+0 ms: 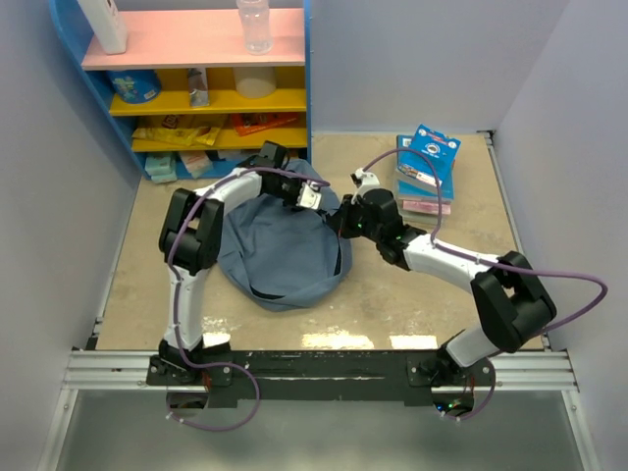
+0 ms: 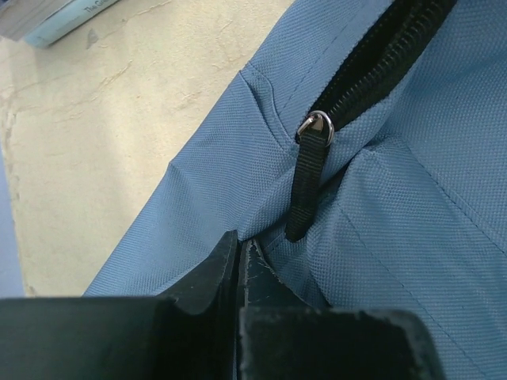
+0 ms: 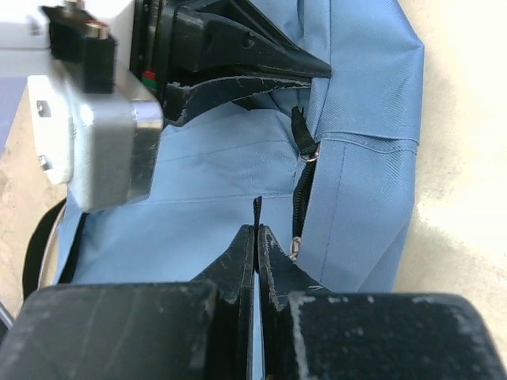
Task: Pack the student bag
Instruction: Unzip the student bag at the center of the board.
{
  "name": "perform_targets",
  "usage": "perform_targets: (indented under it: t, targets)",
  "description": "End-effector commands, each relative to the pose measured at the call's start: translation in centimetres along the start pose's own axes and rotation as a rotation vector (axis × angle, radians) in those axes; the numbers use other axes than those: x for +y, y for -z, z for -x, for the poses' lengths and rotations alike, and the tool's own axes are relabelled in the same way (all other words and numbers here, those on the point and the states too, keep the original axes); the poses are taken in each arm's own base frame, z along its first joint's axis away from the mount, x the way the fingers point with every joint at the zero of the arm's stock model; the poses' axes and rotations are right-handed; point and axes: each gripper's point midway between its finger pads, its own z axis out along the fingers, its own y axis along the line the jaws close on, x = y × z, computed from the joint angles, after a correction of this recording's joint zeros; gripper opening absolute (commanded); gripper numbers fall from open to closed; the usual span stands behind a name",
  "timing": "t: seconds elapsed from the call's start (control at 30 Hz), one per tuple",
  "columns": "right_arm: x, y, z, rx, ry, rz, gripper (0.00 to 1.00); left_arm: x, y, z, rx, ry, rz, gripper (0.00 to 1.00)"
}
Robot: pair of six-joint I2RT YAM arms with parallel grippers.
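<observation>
The student bag, slate-blue fabric with a black zipper, lies flat in the middle of the table. My left gripper is shut on a fold of the bag's fabric at its far right edge; in the left wrist view the jaws pinch the cloth just below a black zipper pull strap. My right gripper sits right beside it; in the right wrist view it is shut on a thin black zipper pull tab next to the zipper line. The left gripper's fingers show above.
A stack of books lies at the back right of the table, its edge showing in the left wrist view. A blue shelf unit with bottles and packets stands at the back left. Walls close in on both sides.
</observation>
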Motion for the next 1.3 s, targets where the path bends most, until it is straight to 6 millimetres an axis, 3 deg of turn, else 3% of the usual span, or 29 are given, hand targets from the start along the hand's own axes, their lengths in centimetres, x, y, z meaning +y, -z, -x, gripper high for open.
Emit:
perform_targets:
  t: [0.0,0.13,0.27,0.5,0.63,0.87,0.9,0.93,0.97,1.0,1.03,1.1,1.17,1.2,1.27]
  targets:
    - [2.0,1.2,2.1,-0.07,-0.011,0.066,0.0,1.6,0.5,0.3,0.028,-0.025,0.001,0.0]
    - [1.0,1.4,2.4,-0.083,-0.01,0.008,0.0,2.7,1.7,0.5,0.064,0.033,0.05,0.0]
    - [0.0,2.5,2.7,-0.089,0.012,-0.057,0.0,4.0,4.0,-0.8,0.157,0.138,0.157,0.0]
    - [-1.1,4.5,2.2,-0.087,0.016,-0.107,0.0,4.8,10.5,-3.0,0.216,0.405,0.255,0.0]
    - [-1.7,4.9,1.4,-0.074,0.008,-0.127,0.0,2.9,13.5,-2.8,0.239,0.51,0.267,0.0]
    - [-2.3,5.1,0.8,-0.058,0.018,-0.138,0.0,-3.1,19.3,-3.7,0.332,0.646,0.306,0.0]
    - [-2.3,4.9,0.7,-0.052,0.021,-0.137,0.0,-3.7,20.2,-3.8,0.329,0.666,0.305,0.03]
    - [-2.1,4.8,1.1,-0.056,0.02,-0.131,0.0,-4.2,20.5,-3.2,0.321,0.667,0.29,0.12]
    - [-2.1,4.4,0.9,-0.047,0.021,-0.131,0.0,-4.9,20.9,-2.1,0.311,0.673,0.264,0.28]
    - [-1.8,4.2,1.0,-0.042,0.022,-0.119,0.0,-5.0,21.0,-1.2,0.292,0.667,0.255,0.64]
    - [-1.5,3.9,1.7,-0.055,0.022,-0.11,0.0,-5.3,21.0,-0.2,0.267,0.666,0.24,0.81]
    - [-1.3,3.1,1.7,-0.042,0.025,-0.104,0.0,-4.5,21.0,3.3,0.153,0.624,0.219,1.0]
    - [-0.4,2.5,2.8,-0.052,0.028,-0.081,0.0,-3.7,20.3,6.1,0.065,0.601,0.18,1.0]
    - [-0.4,2.0,2.7,-0.042,0.027,-0.079,0.0,-3.6,18.9,7.6,0.039,0.569,0.138,1.0]
    - [0.1,1.7,3.6,-0.054,0.024,-0.069,0.0,-3.3,17.0,8.7,0.01,0.514,0.096,1.0]
